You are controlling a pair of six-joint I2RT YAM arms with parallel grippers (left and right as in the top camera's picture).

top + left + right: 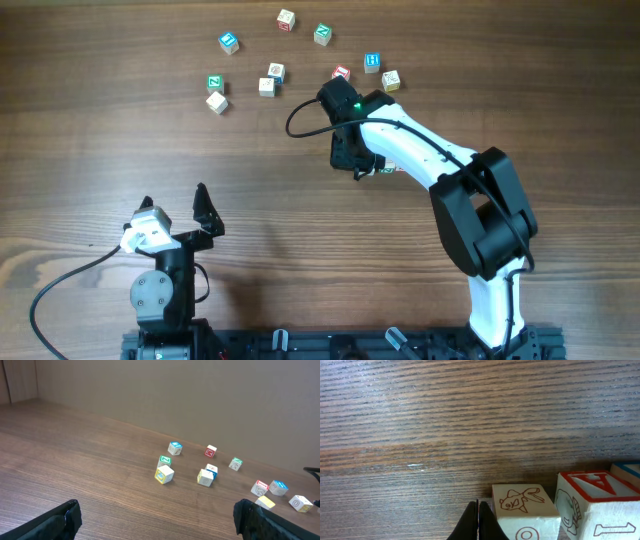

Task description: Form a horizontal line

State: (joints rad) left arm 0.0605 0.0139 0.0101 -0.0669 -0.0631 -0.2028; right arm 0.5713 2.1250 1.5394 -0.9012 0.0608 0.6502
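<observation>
Small wooden letter cubes lie scattered across the far half of the table; a short horizontal line of them shows at my right gripper. My right gripper (333, 95) (478, 512) is shut and empty, its tips low at the table. They sit just left of a pale cube with a fish drawing (522, 504). A red-topped cube (590, 502) (341, 72) stands close on that cube's right, and a blue-edged cube (626, 471) (372, 62) lies beyond it. My left gripper (174, 197) (156, 515) hangs wide open over bare wood near the front, far from every cube.
Loose cubes lie left of the right arm: a blue one (229, 42), a red one (286, 18), green ones (322, 34) (214, 83) and pale ones (217, 101) (266, 86). Another pale cube (390, 80) lies right of the gripper. A black cable (300, 118) loops beside the right wrist.
</observation>
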